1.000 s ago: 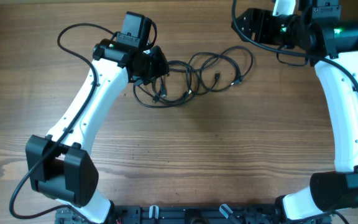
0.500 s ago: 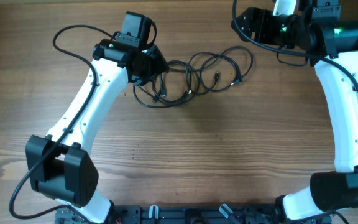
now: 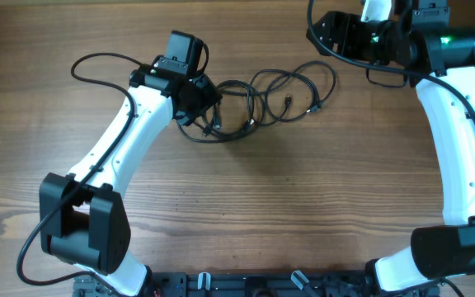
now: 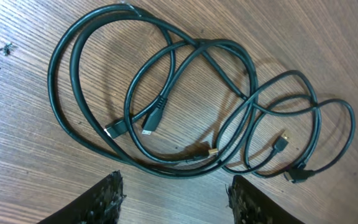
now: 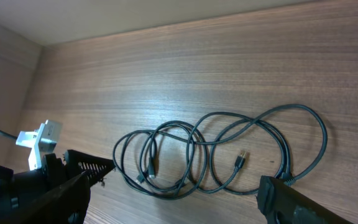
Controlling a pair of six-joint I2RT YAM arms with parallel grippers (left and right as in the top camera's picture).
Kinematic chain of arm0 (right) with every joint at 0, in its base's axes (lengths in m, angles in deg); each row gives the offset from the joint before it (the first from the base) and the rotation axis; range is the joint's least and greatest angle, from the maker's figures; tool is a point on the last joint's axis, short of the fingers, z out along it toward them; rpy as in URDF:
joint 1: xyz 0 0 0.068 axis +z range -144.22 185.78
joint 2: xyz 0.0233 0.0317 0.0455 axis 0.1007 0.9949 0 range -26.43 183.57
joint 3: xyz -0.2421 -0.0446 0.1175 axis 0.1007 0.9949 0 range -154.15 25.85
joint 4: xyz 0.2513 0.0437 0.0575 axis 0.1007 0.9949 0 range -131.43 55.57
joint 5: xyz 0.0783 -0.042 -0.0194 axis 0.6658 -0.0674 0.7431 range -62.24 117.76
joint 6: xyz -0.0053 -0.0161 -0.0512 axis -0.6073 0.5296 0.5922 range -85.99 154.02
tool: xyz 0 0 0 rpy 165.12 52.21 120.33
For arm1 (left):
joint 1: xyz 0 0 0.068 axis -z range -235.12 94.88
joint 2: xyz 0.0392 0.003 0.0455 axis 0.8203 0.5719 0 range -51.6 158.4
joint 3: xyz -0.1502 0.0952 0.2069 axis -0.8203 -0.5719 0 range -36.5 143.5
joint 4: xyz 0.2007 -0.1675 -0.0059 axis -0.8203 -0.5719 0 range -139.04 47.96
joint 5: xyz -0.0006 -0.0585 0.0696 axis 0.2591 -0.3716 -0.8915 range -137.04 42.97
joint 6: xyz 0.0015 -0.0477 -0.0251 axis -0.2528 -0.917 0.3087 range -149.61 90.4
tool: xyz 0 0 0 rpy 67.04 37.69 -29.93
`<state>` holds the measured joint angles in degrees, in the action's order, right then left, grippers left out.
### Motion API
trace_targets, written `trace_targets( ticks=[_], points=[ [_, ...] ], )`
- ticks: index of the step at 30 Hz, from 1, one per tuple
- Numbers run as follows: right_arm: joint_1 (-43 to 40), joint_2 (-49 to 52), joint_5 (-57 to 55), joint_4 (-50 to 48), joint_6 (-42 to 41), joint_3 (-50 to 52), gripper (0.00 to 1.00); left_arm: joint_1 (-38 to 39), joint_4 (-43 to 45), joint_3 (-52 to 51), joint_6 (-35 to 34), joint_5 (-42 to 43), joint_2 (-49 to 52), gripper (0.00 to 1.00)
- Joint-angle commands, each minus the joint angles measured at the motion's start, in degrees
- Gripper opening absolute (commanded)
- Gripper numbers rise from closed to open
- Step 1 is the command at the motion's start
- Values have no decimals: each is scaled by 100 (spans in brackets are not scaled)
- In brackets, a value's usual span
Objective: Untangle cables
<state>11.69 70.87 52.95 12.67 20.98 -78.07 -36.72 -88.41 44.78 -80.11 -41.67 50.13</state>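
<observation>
The cables (image 3: 258, 101) are thin black cords lying in overlapping loops on the wooden table at the middle back. In the left wrist view the cables (image 4: 191, 99) spread out ahead of my left gripper (image 4: 176, 199), with several plug ends inside the loops, one gold-tipped (image 4: 212, 150). That left gripper (image 3: 206, 106) hangs at the bundle's left edge, open, with bare wood between its fingers. My right gripper (image 3: 320, 35) is up at the back right, apart from the cables (image 5: 216, 149). It is open wide and holds nothing.
The left arm's own thicker black wire (image 3: 97, 64) loops out to the left of its wrist. A pale wall (image 5: 135, 15) runs along the table's far edge. A black rail (image 3: 221, 285) with fittings lines the near edge between the arm bases.
My left gripper's jaws have spread wider and the left arm has shifted slightly right, toward the bundle. The cables lie much as before. The right arm has not moved.
</observation>
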Motion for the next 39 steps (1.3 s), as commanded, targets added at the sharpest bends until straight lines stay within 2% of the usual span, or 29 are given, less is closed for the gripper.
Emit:
trace_targets(
  ticks=[1, 39],
  points=[
    [7, 105, -129, -50, -55, 131, 88, 24, 122, -192, -142, -127, 46, 58],
    [7, 173, -131, -50, -59, 131, 90, 179, 356, -345, -400, -146, 442, 63]
  ],
)
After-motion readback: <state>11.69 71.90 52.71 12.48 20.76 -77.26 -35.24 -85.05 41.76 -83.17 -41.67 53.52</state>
